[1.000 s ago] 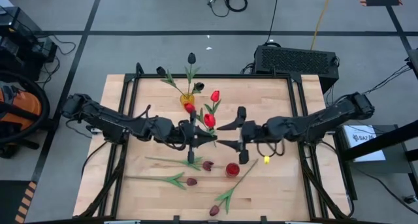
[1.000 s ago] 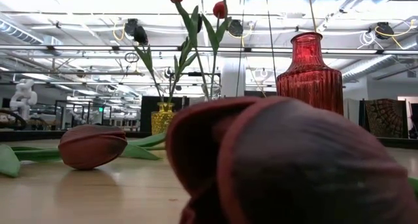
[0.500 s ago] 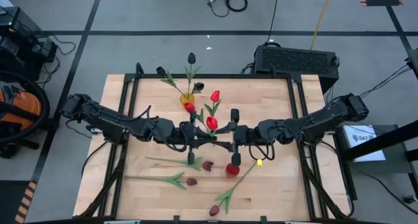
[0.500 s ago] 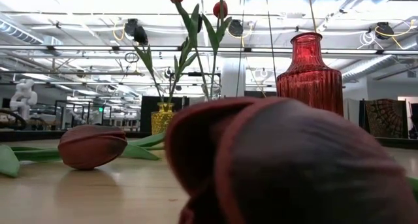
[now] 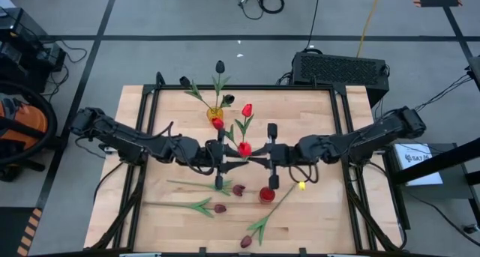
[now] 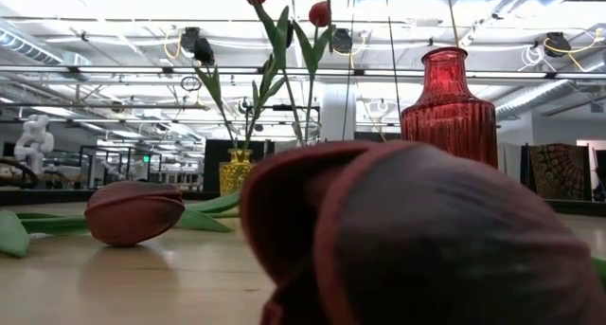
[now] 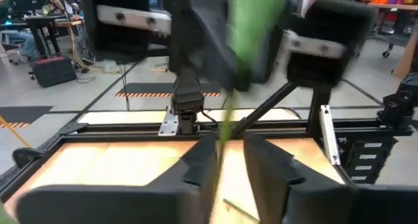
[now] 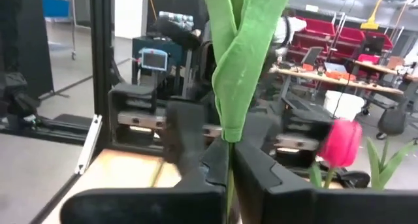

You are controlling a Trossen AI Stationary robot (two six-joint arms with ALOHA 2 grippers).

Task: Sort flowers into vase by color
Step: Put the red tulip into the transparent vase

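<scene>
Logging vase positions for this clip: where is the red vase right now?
In the high view the red vase stands on the table's near half, just right of centre, below the right gripper and beside a maroon tulip lying flat.

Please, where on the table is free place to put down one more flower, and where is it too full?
Bare wood lies along the table's left edge, beside the yellow vase, and at the far right corner. The middle is crowded: the left gripper and right gripper meet around a red tulip, with the red vase and loose maroon tulips in front.
</scene>
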